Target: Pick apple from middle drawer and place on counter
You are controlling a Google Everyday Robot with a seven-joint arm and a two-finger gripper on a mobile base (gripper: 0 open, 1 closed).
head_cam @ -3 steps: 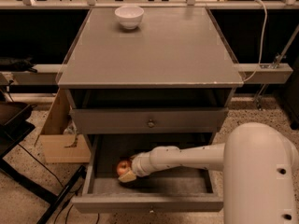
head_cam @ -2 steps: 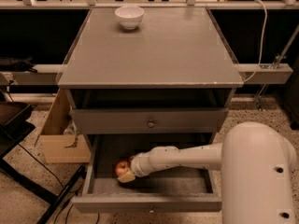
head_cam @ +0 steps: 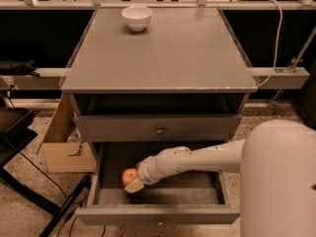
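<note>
The apple (head_cam: 129,174), red with yellowish patches, is inside the open middle drawer (head_cam: 158,214), towards its left side. My gripper (head_cam: 133,180) reaches into the drawer from the right on a long white arm and is shut on the apple, with one pale finger (head_cam: 134,185) showing under it. The apple sits just above the drawer floor. The counter (head_cam: 163,53) is the flat grey top of the cabinet above.
A white bowl (head_cam: 137,17) stands at the counter's back left. A shut drawer front with a knob (head_cam: 159,130) overhangs the open drawer. A cardboard box (head_cam: 61,144) and black stand legs (head_cam: 44,201) are on the floor to the left. My white body (head_cam: 279,181) fills the lower right.
The apple and gripper have shifted very slightly upward in the drawer. The arm has also shifted up a little at the lower right.
</note>
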